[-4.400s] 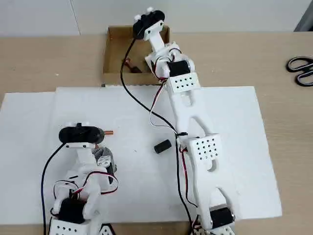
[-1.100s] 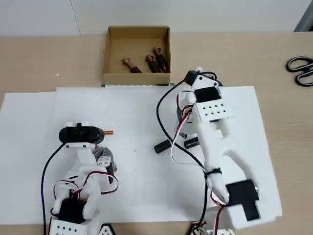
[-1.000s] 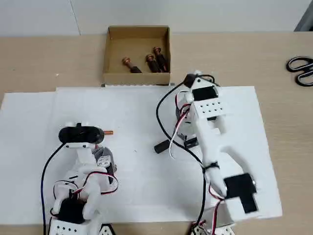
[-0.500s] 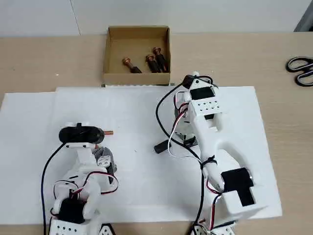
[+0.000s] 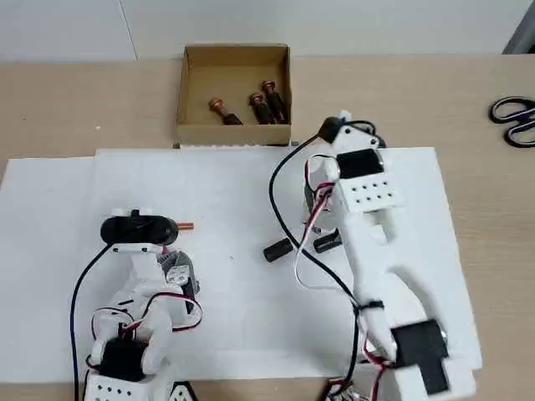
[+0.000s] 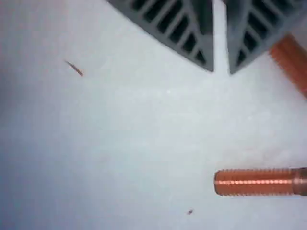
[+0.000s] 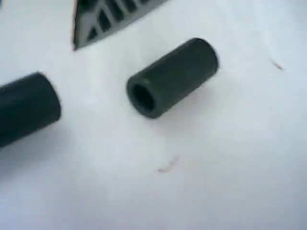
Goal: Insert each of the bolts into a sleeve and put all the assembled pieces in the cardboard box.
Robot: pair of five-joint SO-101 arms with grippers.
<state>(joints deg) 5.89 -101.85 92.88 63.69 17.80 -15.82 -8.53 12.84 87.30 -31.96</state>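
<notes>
Two sleeves (image 7: 172,76) lie just beside right gripper (image 7: 91,24); grip state: cannot tell.

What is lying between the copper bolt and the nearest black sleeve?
Nothing: in the high view, the white sheet is bare between the bolt and that sleeve.

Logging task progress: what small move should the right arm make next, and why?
Probably lower the right arm onto the sleeve centred in its wrist view and grasp it: it lies free on the white paper, bore empty, apart from the second sleeve, while three assembled pieces already sit in the cardboard box.
</notes>
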